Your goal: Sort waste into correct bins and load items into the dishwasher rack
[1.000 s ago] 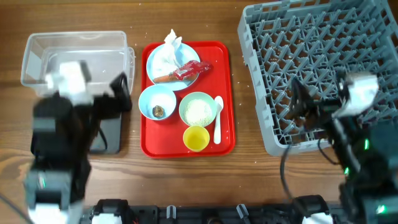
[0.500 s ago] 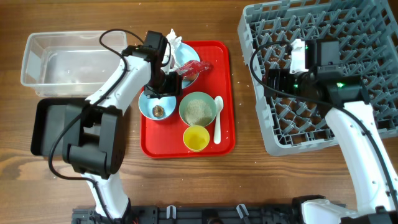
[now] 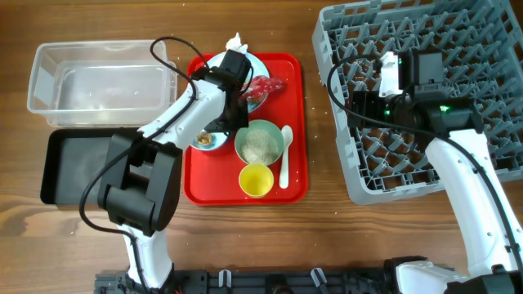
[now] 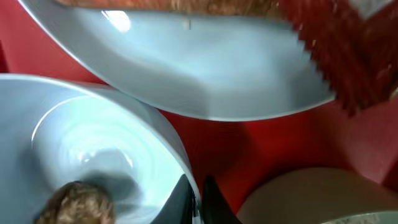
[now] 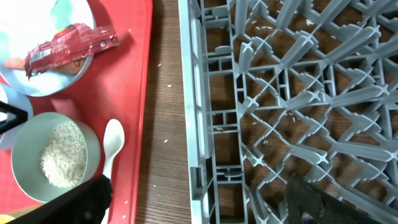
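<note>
My left gripper is shut on the rim of the light blue bowl, which holds a small brown scrap. From overhead, this bowl sits on the red tray, mostly under the left arm. Behind it the light blue plate carries the red wrapper and white tissue. The pale green bowl holds rice; the yellow cup and white spoon lie beside it. My right gripper hangs open over the grey dishwasher rack's left edge, holding nothing.
The clear tub stands at the back left with the black tray in front of it. A strip of bare wood separates the red tray from the rack. A few rice grains lie on it.
The left arm slid right and nearer along the tray, and its jaws went from open to shut on the light blue bowl's rim. The right arm came down over the rack's left edge.
</note>
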Tool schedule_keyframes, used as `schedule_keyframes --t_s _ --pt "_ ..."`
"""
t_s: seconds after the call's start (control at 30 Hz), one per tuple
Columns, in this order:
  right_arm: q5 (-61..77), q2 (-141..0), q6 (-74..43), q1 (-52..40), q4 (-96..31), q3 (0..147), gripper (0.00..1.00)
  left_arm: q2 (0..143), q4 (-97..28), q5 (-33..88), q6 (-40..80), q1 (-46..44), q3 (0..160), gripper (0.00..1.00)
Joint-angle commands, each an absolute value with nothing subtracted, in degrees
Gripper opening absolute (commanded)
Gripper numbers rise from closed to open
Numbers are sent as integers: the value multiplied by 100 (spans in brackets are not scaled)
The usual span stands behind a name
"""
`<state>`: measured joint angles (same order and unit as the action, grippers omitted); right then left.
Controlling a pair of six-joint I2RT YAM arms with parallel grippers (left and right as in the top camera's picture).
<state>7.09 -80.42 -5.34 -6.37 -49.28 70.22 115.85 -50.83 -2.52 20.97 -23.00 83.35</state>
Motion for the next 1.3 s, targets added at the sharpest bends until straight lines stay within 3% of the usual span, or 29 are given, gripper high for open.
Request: schedule_keyframes --t_s 0.0,0.43,0.63,0.73,0.97,1.13,1.27 --pt "781 -8064 -615 -635 -4921 7050 92 11662 -5041 -355 2171 -2298 8350 4" --pt "784 -8064 -615 -635 -4895 7050 91 10466 -7000 305 2165 -1828 9688 4" --pt "784 -8064 -617 -635 -4908 7050 92 9067 -8250 574 1758 -357 9686 4" --pt "786 -8064 -622 -635 -4912 7050 91 8565 -8447 1546 952 954 9559 4" --pt "803 -8064 -620 -635 -4886 7050 91 8490 -8114 4591 -1568 3459 7856 4" --pt "923 -8064 -663 -635 -4755 7050 91 8925 -6364 6377 -1712 4858 6090 4" --pt "1063 -8064 -661 -635 -4689 7050 91 9666 -5393 7185 -1719 5131 5710 4"
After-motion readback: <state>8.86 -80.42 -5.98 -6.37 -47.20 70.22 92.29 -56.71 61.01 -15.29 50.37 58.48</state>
